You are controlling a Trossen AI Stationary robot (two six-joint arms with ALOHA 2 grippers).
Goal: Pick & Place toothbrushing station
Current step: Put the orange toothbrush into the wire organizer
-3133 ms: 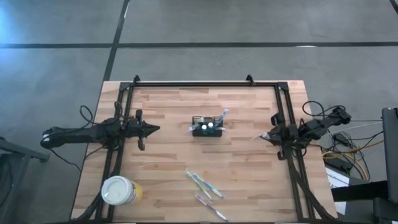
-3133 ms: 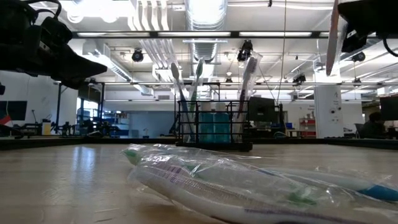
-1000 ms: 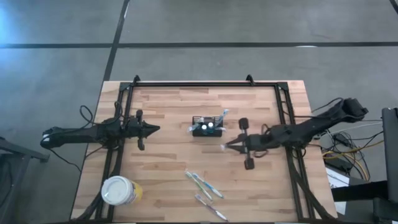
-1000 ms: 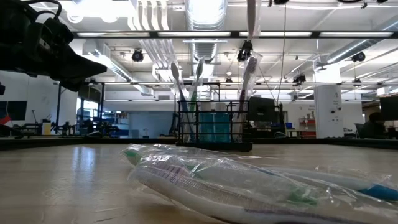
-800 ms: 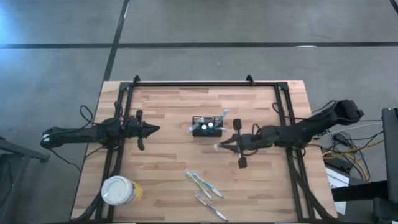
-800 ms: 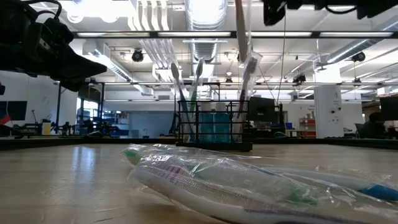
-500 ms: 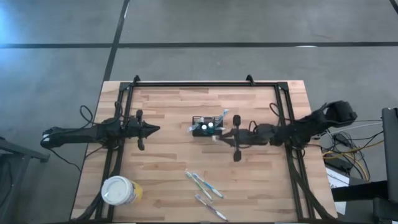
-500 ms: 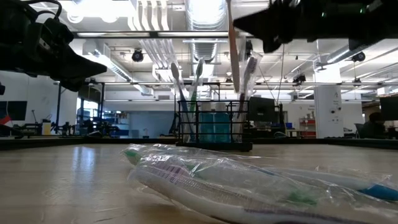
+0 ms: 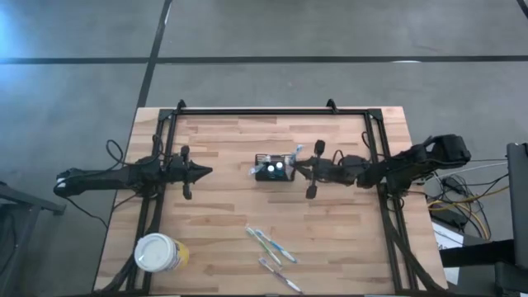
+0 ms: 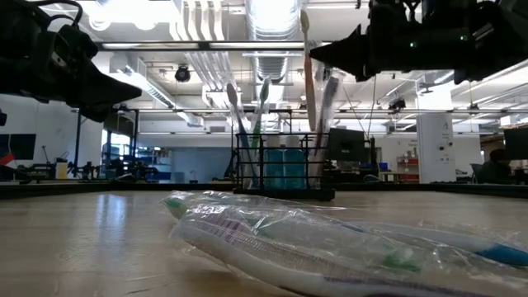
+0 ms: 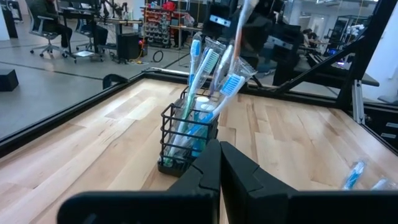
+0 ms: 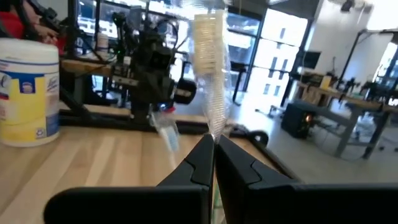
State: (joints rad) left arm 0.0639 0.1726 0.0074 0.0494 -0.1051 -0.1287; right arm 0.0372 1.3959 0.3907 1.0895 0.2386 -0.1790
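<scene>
The black slatted holder [image 9: 275, 170] stands on its base at the table's middle, with several toothbrushes upright in it; it also shows in the low view [image 10: 285, 165] and the left wrist view [image 11: 186, 140]. My right gripper [image 9: 296, 168] is just right of the holder, shut on a toothbrush in clear wrap [image 10: 306, 74]. The toothbrush's lower end is at the holder's top rim; I cannot tell whether it is inside. My left gripper [image 9: 208, 172] is shut and empty, left of the holder. My right gripper pinches the wrapped toothbrush's handle [image 12: 215, 127] between its two fingers, below the bristle head [image 12: 208, 37]. The fingers are about level, coming from the table's right, and lie across the handle. The toothbrush stands upright, head up, clear of the table.
A round white canister with a yellow label and a white lid [image 9: 157, 253] stands at the near left corner. Wrapped toothbrushes [image 9: 268, 243] lie near the front edge and fill the low view's foreground [image 10: 330, 239]. Black frame rails [image 9: 272, 111] run along the table's sides.
My right gripper has gone toward the table's left and slightly toward its far edge, up to the holder, and has come down with the wrapped toothbrush, which stays upright. My left gripper has kept still.
</scene>
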